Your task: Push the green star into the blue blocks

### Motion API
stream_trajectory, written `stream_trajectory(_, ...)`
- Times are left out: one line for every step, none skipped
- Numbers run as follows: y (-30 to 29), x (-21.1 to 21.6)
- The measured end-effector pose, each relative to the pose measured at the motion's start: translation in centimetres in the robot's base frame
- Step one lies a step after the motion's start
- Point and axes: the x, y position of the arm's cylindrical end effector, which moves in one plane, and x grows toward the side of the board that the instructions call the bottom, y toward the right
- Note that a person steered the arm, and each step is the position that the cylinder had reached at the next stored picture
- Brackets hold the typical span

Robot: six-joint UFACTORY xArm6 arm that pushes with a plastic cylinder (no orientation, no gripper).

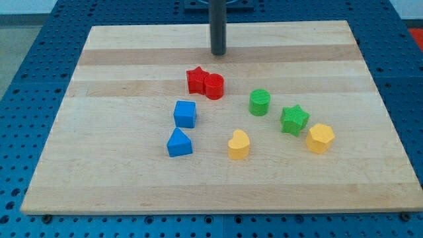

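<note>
The green star (294, 119) lies on the wooden board toward the view's right, close to the yellow hexagon (320, 138) at its lower right. Two blue blocks lie left of centre: a blue cube (185, 114) and below it a blue triangular block (179, 143). My tip (218, 53) is near the view's top centre, above the red blocks, far up and left of the green star and apart from every block.
A red star (195, 80) and a red cylinder (213, 86) touch each other below my tip. A green cylinder (260, 102) stands left of the green star. A yellow heart (238, 144) lies between the blue blocks and the star. The board's edge (218, 210) runs along the view's bottom.
</note>
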Motion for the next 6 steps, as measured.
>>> stream_trajectory(4.6, 0.1)
stream_trajectory(12.0, 4.0)
stream_trajectory(12.9, 11.2)
stream_trajectory(15.0, 15.9)
stream_trajectory(13.8, 17.4)
stream_trajectory(13.6, 20.7)
